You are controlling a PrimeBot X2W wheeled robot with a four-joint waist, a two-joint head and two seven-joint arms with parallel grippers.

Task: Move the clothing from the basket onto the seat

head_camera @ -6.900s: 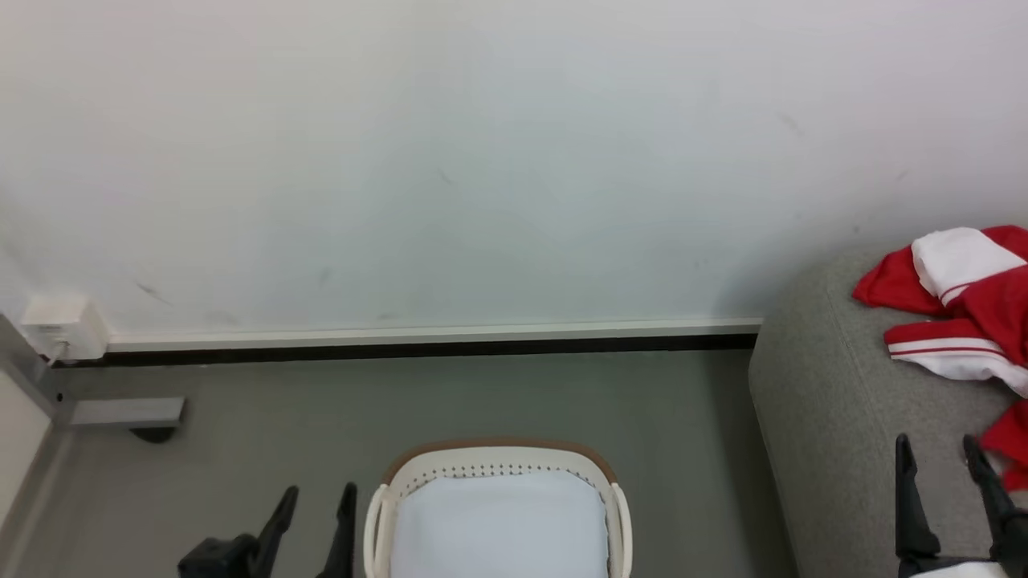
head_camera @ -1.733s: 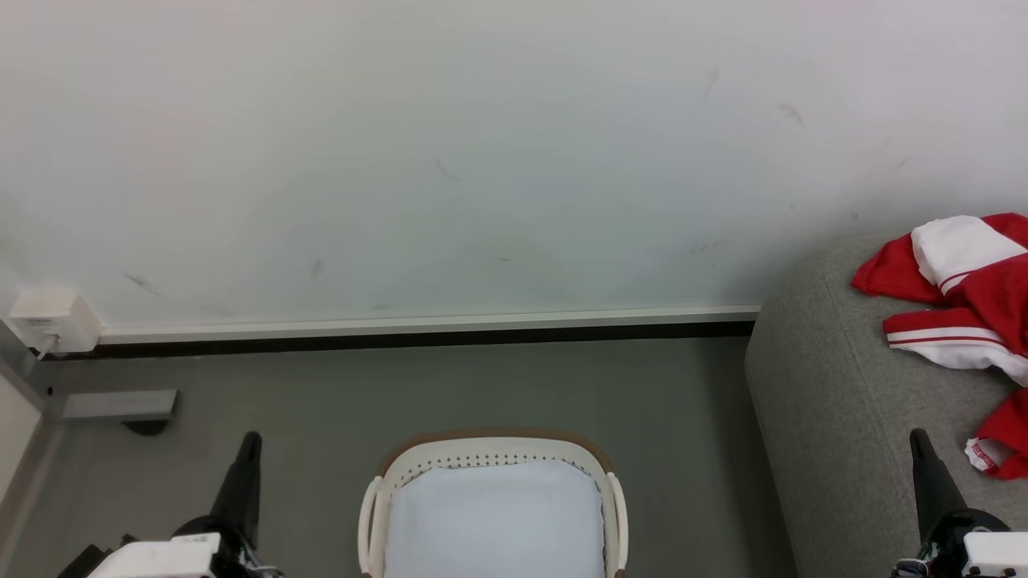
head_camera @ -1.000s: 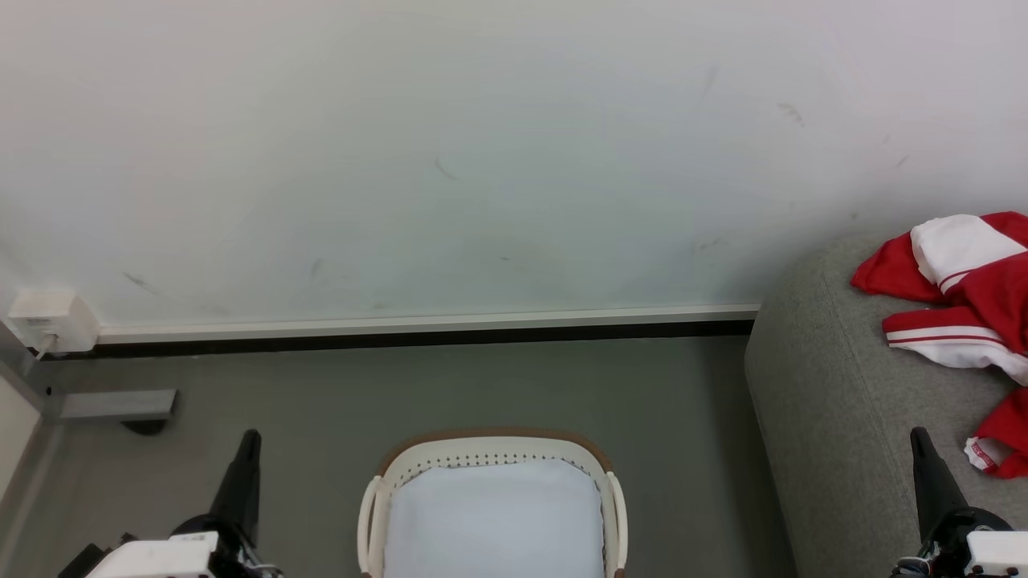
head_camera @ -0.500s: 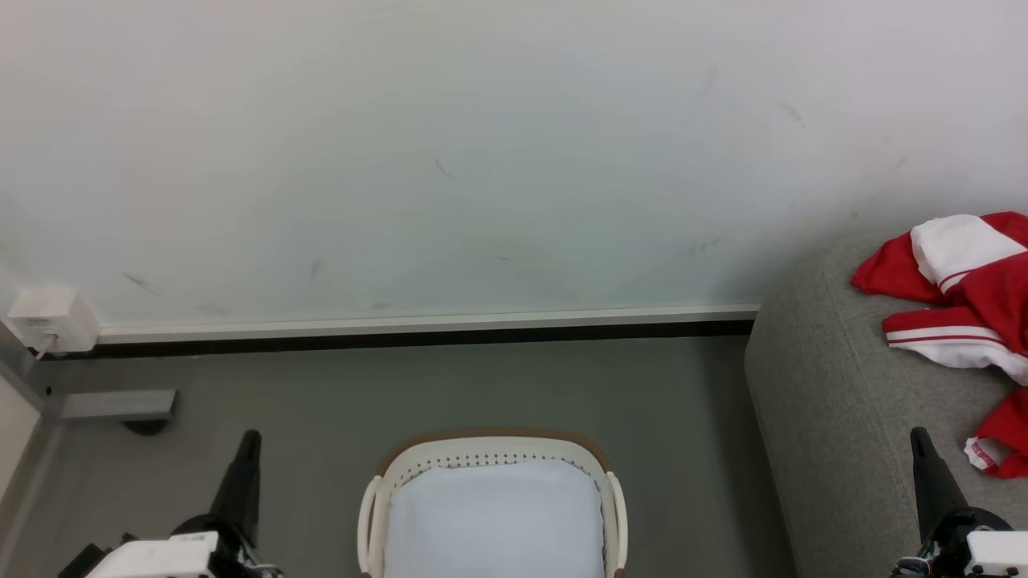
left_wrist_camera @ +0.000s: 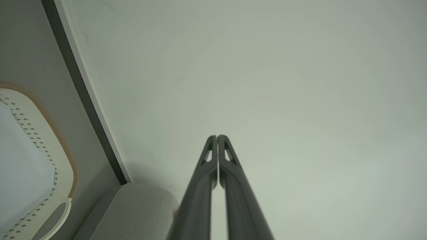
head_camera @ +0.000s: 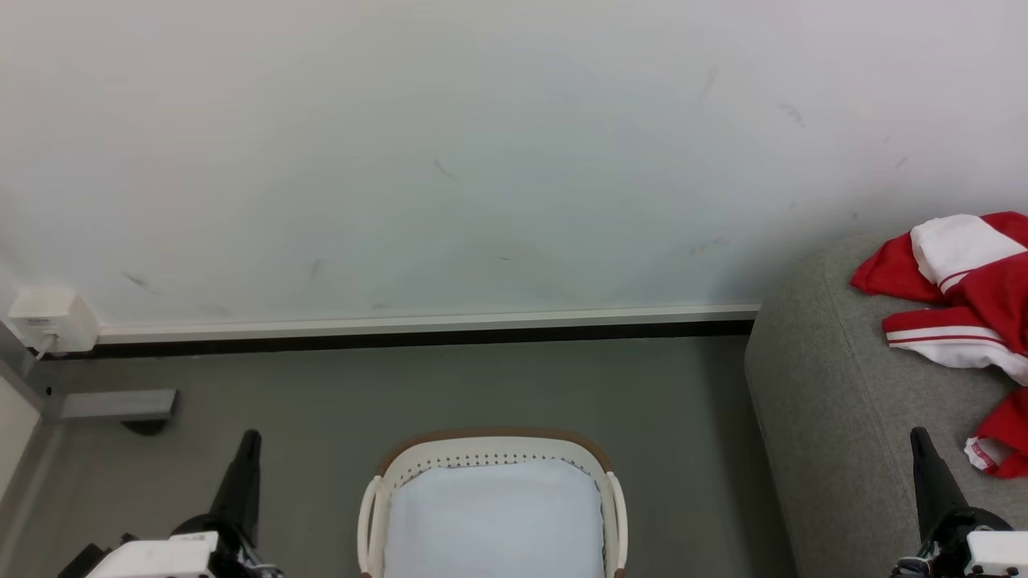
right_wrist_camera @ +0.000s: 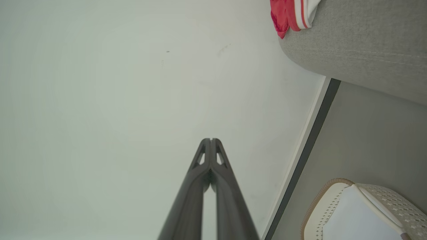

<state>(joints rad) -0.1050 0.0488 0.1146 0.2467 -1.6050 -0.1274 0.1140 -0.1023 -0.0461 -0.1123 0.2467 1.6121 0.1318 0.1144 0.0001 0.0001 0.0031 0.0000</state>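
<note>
The cream basket (head_camera: 495, 449) with a brown rim stands on the floor at the bottom centre, and its white lining (head_camera: 494, 522) is all that shows inside. Red-and-white clothing (head_camera: 968, 305) lies crumpled on the grey seat (head_camera: 827, 417) at the right. My left gripper (head_camera: 250, 437) is shut and empty, left of the basket, fingers pointing at the wall. My right gripper (head_camera: 918, 435) is shut and empty over the seat's front, just left of the clothing's lower edge. Both wrist views show the shut grippers (left_wrist_camera: 217, 136) (right_wrist_camera: 210, 140), the basket (left_wrist_camera: 50, 133) (right_wrist_camera: 320, 196) and the seat (left_wrist_camera: 140, 210) (right_wrist_camera: 360, 50).
A white wall (head_camera: 482, 160) with a dark skirting strip (head_camera: 401, 337) closes the far side. A white socket box (head_camera: 50, 319) and a grey bracket (head_camera: 116, 405) sit at the left. Grey floor (head_camera: 482, 385) lies between basket and wall.
Over the last second nothing has moved. Earlier, both grippers stood open and the right one was close to the clothing; they have since shut and turned almost in place.
</note>
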